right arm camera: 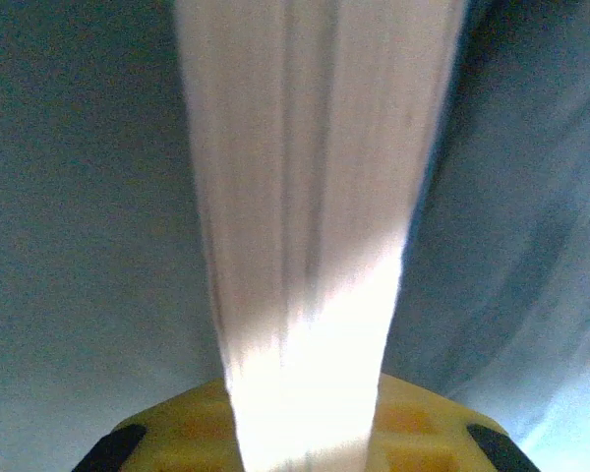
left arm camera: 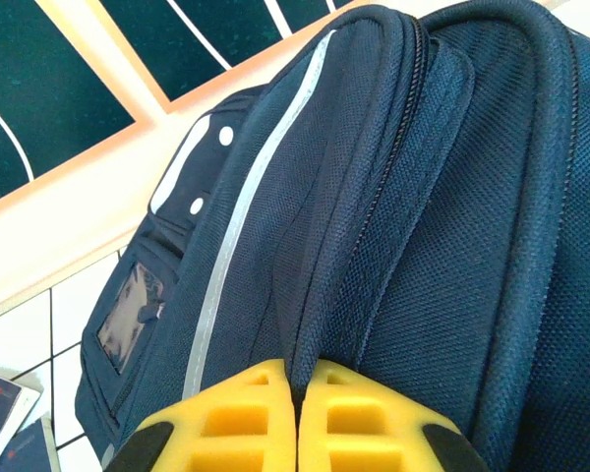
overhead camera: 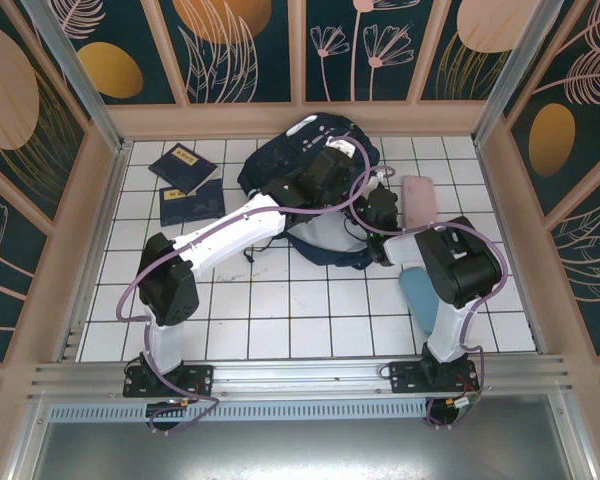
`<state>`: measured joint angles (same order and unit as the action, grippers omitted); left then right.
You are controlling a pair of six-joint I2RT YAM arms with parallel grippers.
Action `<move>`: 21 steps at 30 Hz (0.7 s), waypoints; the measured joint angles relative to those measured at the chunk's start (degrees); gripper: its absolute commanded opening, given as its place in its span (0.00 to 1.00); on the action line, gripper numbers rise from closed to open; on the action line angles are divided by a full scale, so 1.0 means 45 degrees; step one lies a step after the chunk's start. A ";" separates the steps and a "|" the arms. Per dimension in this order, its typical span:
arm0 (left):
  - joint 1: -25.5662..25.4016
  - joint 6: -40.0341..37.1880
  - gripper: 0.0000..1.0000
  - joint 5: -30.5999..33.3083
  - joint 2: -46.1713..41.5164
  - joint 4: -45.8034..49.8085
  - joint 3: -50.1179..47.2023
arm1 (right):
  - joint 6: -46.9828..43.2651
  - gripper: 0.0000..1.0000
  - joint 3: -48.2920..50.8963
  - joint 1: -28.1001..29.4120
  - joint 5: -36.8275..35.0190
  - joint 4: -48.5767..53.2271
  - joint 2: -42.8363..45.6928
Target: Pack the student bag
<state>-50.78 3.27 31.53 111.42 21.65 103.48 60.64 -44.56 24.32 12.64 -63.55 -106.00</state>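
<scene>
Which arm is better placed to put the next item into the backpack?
Right, probably: the right gripper pinches a pale flat item, while the left gripper has its jaws shut on a fold of the backpack beside its zipper.

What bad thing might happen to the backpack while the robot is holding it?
1. The left gripper pinches just a thin fold of the student bag beside its zipper. That fold might slip out, and the bag could sag.
2. The right gripper is clamped on a blurry white item. It might slide loose or snag on the fabric.
</scene>
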 measured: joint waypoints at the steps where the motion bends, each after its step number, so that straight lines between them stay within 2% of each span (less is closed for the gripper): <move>1: 0.0000 -0.0005 0.02 0.0010 -0.0005 0.0000 -0.0005 | 0.0185 0.09 0.0000 -0.0005 -0.0175 0.0335 -0.0005; 6: 0.0000 -0.0005 0.02 0.0010 -0.0005 -0.0005 -0.0165 | 0.1083 0.14 -0.0019 -0.0087 -0.0539 0.1715 -0.0029; 11: 0.0000 -0.0015 0.01 0.0053 -0.0010 -0.0126 -0.0296 | 0.1360 0.52 -0.0719 -0.0170 -0.0602 0.3682 -0.0034; 13: 0.0000 -0.0015 0.01 0.0136 -0.0010 -0.0204 -0.0359 | 0.1360 0.64 -0.0908 -0.0214 -0.0452 0.4401 0.0073; 16: 0.0010 0.0000 0.02 0.0204 -0.0083 -0.0340 -0.0607 | 0.1559 0.73 -0.0738 -0.0359 -0.0374 0.5892 0.0996; 21: 0.0097 0.0199 0.01 0.0194 -0.0461 -0.0573 -0.1307 | 0.1613 0.76 -0.0393 -0.0850 -0.0180 0.8461 0.3604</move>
<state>-50.35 4.16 32.40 109.34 19.07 97.60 67.90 -46.33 20.49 11.84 -25.47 -89.78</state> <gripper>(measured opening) 0.065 0.760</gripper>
